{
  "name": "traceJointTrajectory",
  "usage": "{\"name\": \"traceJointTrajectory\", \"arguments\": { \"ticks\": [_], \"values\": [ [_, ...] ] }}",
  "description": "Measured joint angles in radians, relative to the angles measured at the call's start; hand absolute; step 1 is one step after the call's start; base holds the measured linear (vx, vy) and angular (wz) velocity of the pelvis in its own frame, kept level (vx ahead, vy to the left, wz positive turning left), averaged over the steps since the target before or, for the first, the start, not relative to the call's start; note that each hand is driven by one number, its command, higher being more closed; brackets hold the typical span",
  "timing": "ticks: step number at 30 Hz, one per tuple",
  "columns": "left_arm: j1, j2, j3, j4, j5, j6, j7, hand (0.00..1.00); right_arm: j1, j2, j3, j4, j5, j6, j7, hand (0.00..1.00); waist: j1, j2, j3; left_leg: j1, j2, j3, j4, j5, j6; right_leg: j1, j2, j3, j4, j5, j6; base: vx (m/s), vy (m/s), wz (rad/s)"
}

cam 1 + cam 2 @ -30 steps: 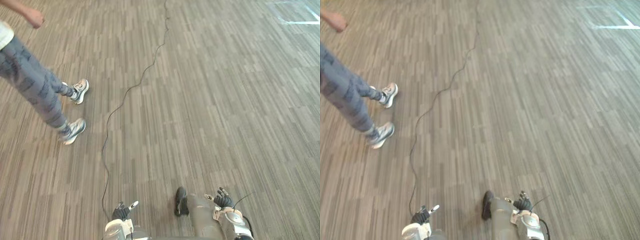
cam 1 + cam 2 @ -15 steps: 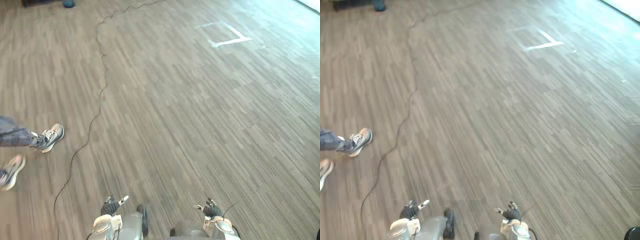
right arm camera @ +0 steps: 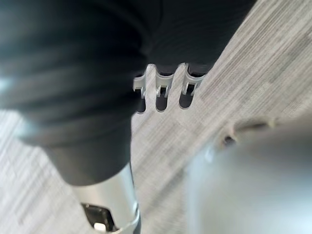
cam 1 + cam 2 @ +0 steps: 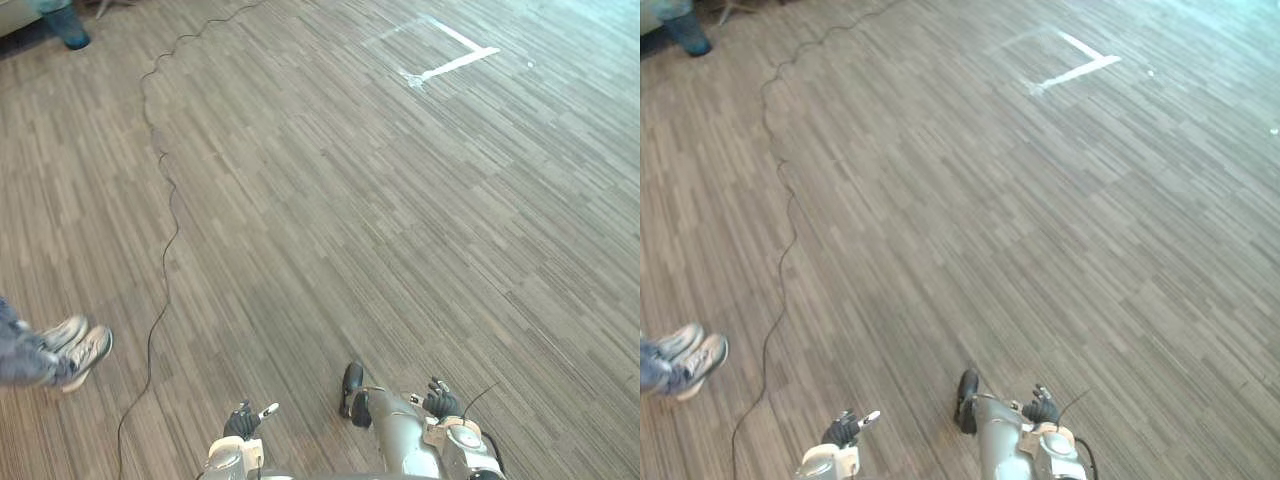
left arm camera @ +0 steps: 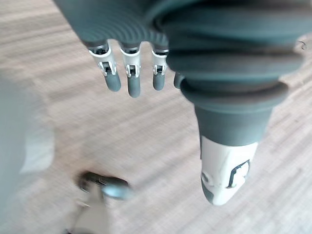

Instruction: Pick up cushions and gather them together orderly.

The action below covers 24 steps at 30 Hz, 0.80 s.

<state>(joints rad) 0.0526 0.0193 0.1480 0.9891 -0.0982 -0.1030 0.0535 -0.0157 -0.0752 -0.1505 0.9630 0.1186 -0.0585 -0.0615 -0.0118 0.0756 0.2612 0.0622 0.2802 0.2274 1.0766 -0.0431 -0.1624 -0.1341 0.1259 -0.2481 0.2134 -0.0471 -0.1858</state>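
Observation:
I see no cushion in any view, only wood-patterned floor (image 4: 350,200). My left hand (image 4: 243,422) hangs low at the bottom edge of the eye views. In the left wrist view its fingers (image 5: 131,80) hang straight over bare floor and hold nothing. My right hand (image 4: 440,402) hangs low at the bottom right. Its fingers (image 3: 161,90) are relaxed, with its thumb (image 3: 114,202) stretched out, and nothing is in it.
A person's legs and light sneakers (image 4: 72,348) stand at the left edge. A white tape corner (image 4: 450,62) marks the floor at the far right. A dark teal object (image 4: 68,25) stands at the far left, at the top edge.
The whole picture has swung, so the camera moved. The person's feet now lie lower at the left edge, and the tape mark shows more fully and the teal object has come into sight. Both hands still hang low.

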Motion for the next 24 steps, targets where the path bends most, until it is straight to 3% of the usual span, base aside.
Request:
{"name": "traceJointTrajectory", "arguments": {
  "ticks": [1,2,3,5,7,9,10,12,13,14,15,16,17,19,20,22,24],
  "values": [
    [0.014,0.008,0.007,-0.03,-0.005,-0.004,0.002,0.0,0.006,0.018,0.012,-0.004,0.002,0.0,-0.003,0.0,0.019,-0.027,0.011,-0.084,0.004,0.006,0.102,-0.084,0.034,0.13,0.02,0.062,-0.064,-0.016,-0.019,0.6,-0.047,-1.04],
    [0.024,0.028,0.011,-0.056,-0.012,-0.015,0.002,0.0,0.006,0.034,0.018,-0.002,0.002,-0.001,-0.004,0.0,0.024,-0.05,0.005,-0.177,-0.014,0.016,0.076,-0.139,0.049,0.209,0.023,0.122,-0.118,-0.03,-0.005,0.57,-0.029,-1.17],
    [0.024,0.028,0.011,-0.066,-0.021,-0.02,0.002,0.0,0.004,0.034,0.018,-0.001,0.003,-0.002,-0.004,0.0,0.027,-0.052,0.005,-0.224,-0.02,0.015,0.039,-0.165,0.054,0.238,0.025,0.148,-0.136,-0.035,0.003,0.52,0.023,-1.16],
    [0.022,0.024,0.012,-0.094,-0.041,-0.028,0.001,0.0,-0.01,0.035,0.018,0.016,0.003,0.0,-0.006,0.0,0.053,-0.048,0.009,-0.331,-0.065,0.005,-0.225,-0.215,0.075,0.308,0.016,0.234,-0.169,-0.056,0.033,0.51,0.123,-1.28],
    [0.022,0.012,0.008,-0.092,-0.044,-0.038,0.003,0.0,0.004,0.033,0.017,0.019,0.003,0.0,-0.009,0.0,0.066,-0.046,0.009,-0.349,-0.145,-0.055,-0.646,-0.148,0.049,0.373,-0.019,0.301,-0.204,-0.096,0.053,0.48,0.232,-1.06],
    [0.034,0.003,-0.01,-0.093,-0.045,-0.038,0.005,0.0,0.02,0.018,0.018,0.032,0.003,-0.002,-0.016,0.0,0.068,-0.023,-0.004,-0.357,-0.163,-0.092,-0.867,-0.052,0.017,0.425,-0.029,0.35,-0.227,-0.136,0.074,0.5,0.322,-0.72],
    [0.037,0.006,-0.014,-0.094,-0.055,-0.041,0.004,0.0,0.025,0.01,0.018,0.04,0.003,0.0,-0.019,0.0,0.072,-0.027,-0.009,-0.357,-0.169,-0.101,-0.837,0.027,0.047,0.458,-0.046,0.37,-0.218,-0.18,0.093,0.54,0.354,-0.57],
    [0.039,0.02,-0.014,-0.091,-0.053,-0.041,0.001,0.0,0.044,0.027,0.017,0.037,0.002,-0.003,-0.019,0.0,0.068,-0.062,-0.034,-0.358,-0.217,-0.097,-0.803,0.063,0.101,0.431,-0.093,0.373,-0.121,-0.237,0.137,0.59,0.318,-0.35],
    [0.038,0.035,-0.016,-0.091,-0.051,-0.041,-0.002,0.0,0.053,0.035,0.017,0.036,0.0,-0.004,-0.017,0.0,0.069,-0.086,-0.047,-0.352,-0.233,-0.075,-0.79,0.038,0.145,0.365,-0.111,0.376,0.02,-0.258,0.169,0.63,0.277,-0.42],
    [0.035,0.04,-0.017,-0.091,-0.051,-0.041,-0.004,0.0,0.052,0.039,0.018,0.037,0.0,-0.004,-0.016,0.0,0.072,-0.103,-0.047,-0.331,-0.241,-0.049,-0.796,0.014,0.157,0.302,-0.12,0.37,0.176,-0.267,0.209,0.62,0.258,-0.5],
    [0.034,0.045,-0.017,-0.09,-0.052,-0.04,-0.004,0.0,0.05,0.044,0.018,0.036,-0.001,-0.004,-0.015,0.0,0.071,-0.118,-0.042,-0.3,-0.253,-0.033,-0.806,-0.004,0.163,0.238,-0.136,0.36,0.326,-0.255,0.298,0.58,0.242,-0.54],
    [0.024,0.059,-0.022,-0.078,-0.049,-0.037,-0.005,0.0,0.045,0.047,0.017,0.034,-0.002,-0.006,-0.014,0.0,0.062,-0.135,-0.029,-0.218,-0.273,-0.014,-0.826,-0.04,0.169,0.147,-0.185,0.323,0.566,-0.213,0.397,0.55,0.235,-0.4],
    [0.02,0.063,-0.028,-0.065,-0.048,-0.032,-0.006,0.0,0.045,0.046,0.017,0.033,-0.002,-0.008,-0.013,0.0,0.057,-0.135,-0.028,-0.194,-0.275,-0.01,-0.827,-0.053,0.172,0.129,-0.198,0.3,0.62,-0.213,0.395,0.51,0.201,-0.56],
    [0.022,0.067,-0.055,-0.046,-0.04,-0.018,0.002,0.0,0.059,0.037,0.023,0.005,-0.003,-0.012,-0.004,0.0,0.052,-0.12,-0.03,-0.042,-0.256,0.043,-0.864,-0.117,0.178,0.01,-0.279,0.141,0.743,-0.237,0.287,0.5,0.156,-0.61],
    [0.019,0.068,-0.06,-0.042,-0.04,-0.018,0.003,0.0,0.059,0.036,0.032,-0.003,-0.003,-0.014,-0.002,0.0,0.049,-0.119,-0.031,-0.012,-0.251,0.055,-0.886,-0.12,0.18,-0.017,-0.289,0.105,0.729,-0.25,0.267,0.43,0.088,-0.41],
    [0.013,0.067,-0.075,-0.034,-0.039,-0.017,0.002,0.0,0.052,0.03,0.036,-0.005,-0.004,-0.015,0.002,0.0,0.032,-0.114,-0.032,0.071,-0.231,0.072,-0.961,-0.129,0.17,-0.112,-0.291,-0.007,0.573,-0.264,0.252,0.45,0.022,-0.22],
    [0.013,0.068,-0.089,-0.021,-0.038,-0.016,0.002,0.0,0.042,0.028,0.035,-0.005,-0.002,-0.022,0.003,0.0,0.012,-0.111,-0.03,0.114,-0.215,0.09,-1.004,-0.138,0.153,-0.168,-0.273,-0.059,0.349,-0.21,0.244,0.48,-0.03,-0.16]
  ]
}}
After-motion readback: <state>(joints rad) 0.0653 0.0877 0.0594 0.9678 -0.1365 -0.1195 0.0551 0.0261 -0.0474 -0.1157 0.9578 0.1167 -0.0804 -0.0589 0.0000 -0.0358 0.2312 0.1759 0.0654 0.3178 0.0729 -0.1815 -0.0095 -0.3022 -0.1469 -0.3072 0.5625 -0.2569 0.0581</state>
